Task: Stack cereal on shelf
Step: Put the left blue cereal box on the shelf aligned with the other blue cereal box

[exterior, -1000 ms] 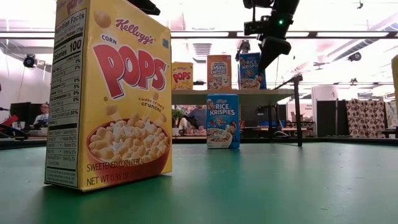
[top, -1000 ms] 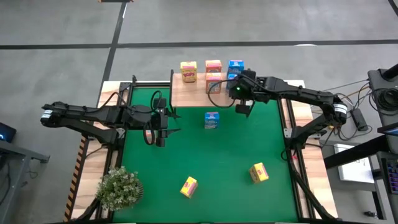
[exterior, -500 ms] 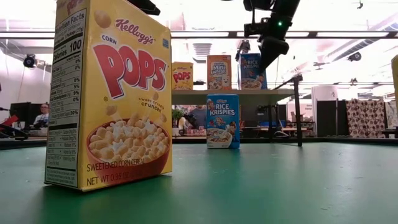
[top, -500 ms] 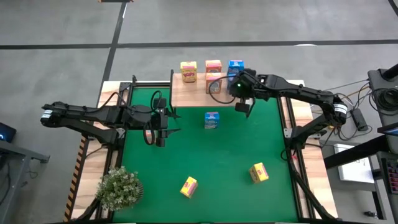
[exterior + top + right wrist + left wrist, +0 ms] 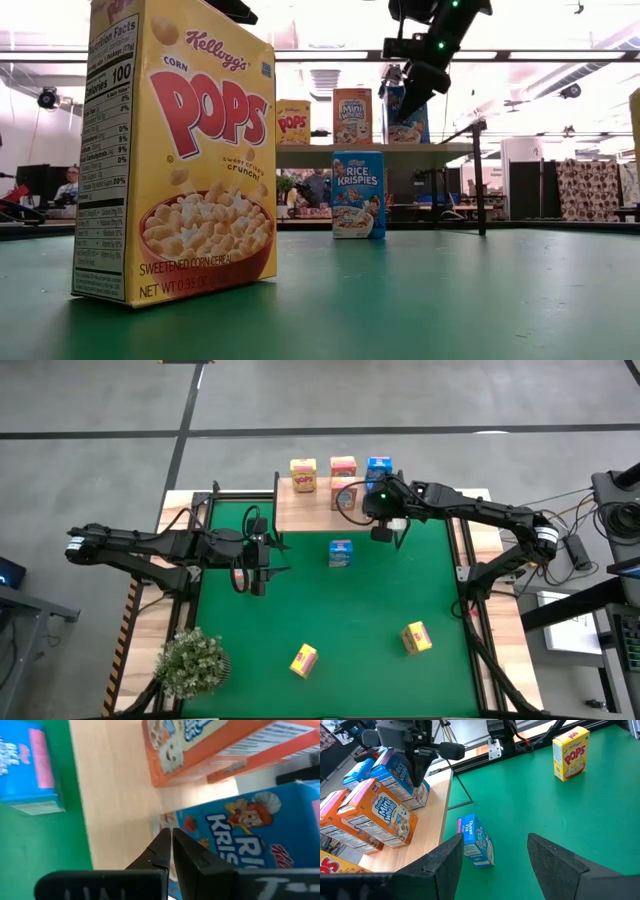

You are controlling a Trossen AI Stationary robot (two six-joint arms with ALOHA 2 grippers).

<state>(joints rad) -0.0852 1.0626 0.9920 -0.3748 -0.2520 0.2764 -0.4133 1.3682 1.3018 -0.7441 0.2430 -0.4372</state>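
Observation:
The shelf [image 5: 300,512] stands at the mat's far edge. On it stand a yellow cereal box [image 5: 303,473], two orange ones [image 5: 380,815] and two blue ones [image 5: 395,767]. Another blue box [image 5: 340,553] stands upright on the green mat, just in front of the shelf. Two yellow boxes [image 5: 303,659] [image 5: 416,637] stand nearer the front edge. My right gripper [image 5: 170,834] is shut and slants down over the shelf's right end, right at the nearer blue box [image 5: 250,835]. My left gripper [image 5: 262,565] hangs open above the mat's left part, holding nothing. My right gripper's shut fingertips [image 5: 417,780] stand against or just in front of the lower front of the nearer blue box on the shelf. I cannot tell whether they touch it. The box stands upright on the wood.
A bushy potted plant [image 5: 193,662] sits at the mat's near left corner. A yellow box [image 5: 175,150] fills the left of the low view. Bare wood shows on the shelf's left part, and open mat lies between the blue box and the front boxes.
My right gripper, shut throughout, has tipped further from straight down and swung its fingertips toward the table's left, closer to the blue boxes on the shelf. No box has moved.

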